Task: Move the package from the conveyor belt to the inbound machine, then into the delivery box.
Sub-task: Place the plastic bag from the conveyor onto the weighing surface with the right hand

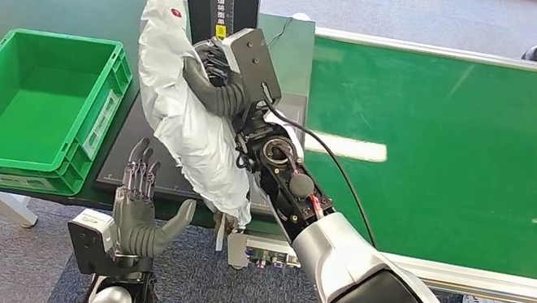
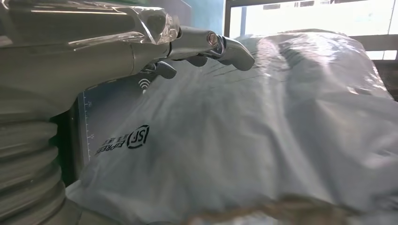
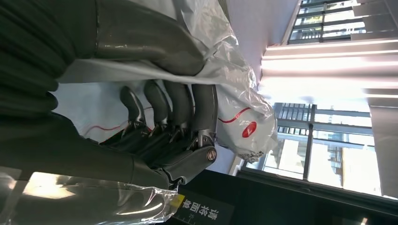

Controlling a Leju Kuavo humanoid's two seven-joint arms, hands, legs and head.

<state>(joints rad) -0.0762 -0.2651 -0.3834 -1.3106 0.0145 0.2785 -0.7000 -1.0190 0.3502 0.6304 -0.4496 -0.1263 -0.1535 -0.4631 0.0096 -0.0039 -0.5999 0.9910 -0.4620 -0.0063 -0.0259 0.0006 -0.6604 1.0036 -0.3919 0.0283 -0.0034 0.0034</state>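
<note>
Two hands show in the head view. The right hand grips the package, a long white plastic mailer, its thumb and fingers pinching the edge of the upper half; in the right wrist view the dark fingers curl into the crinkled film, and the palm side is open to view. The package hangs tilted above the black plate of the inbound machine, its upper end at 11 o'clock, its lower end at 5 o'clock. The left hand stands at 7 o'clock of the package, fingers spread and upright, holding nothing. The green delivery box lies at 9 o'clock; the conveyor belt at 3 o'clock.
</note>
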